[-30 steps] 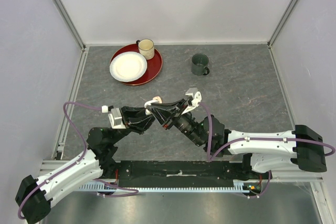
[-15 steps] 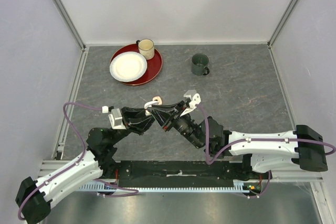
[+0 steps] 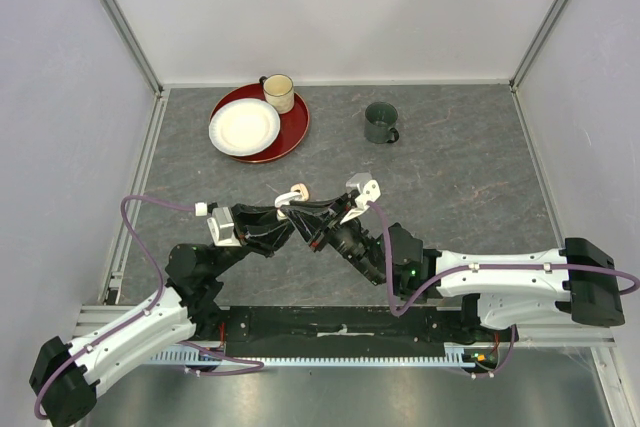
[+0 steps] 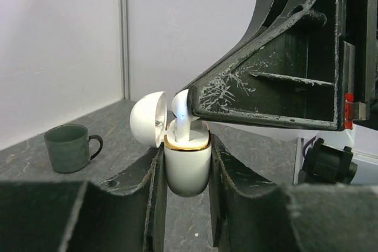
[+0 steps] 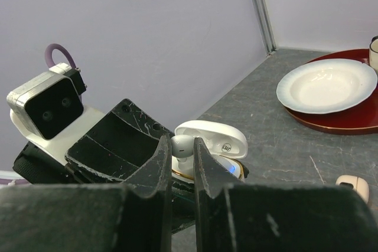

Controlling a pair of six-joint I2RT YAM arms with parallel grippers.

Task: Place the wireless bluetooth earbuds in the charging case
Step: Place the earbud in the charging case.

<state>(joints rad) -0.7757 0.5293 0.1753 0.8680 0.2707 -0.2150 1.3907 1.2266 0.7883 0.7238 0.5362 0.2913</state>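
The left gripper [image 4: 186, 176] is clamping the white charging case [image 4: 188, 160], its lid hinged open. Directly above the case, the right gripper [image 5: 182, 151] is pinching a white earbud [image 4: 183, 116], its stem reaching into the case. A pale peach box-like object is lying on the counter [image 3: 460, 157] just beyond the case.

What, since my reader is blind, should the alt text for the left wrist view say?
The left tool clamps a white egg-shaped plastic charging case, gold-rimmed, lid open, while the right tool holds a white plastic earbud in its opening. A dark green mug stands on the grey table at left.
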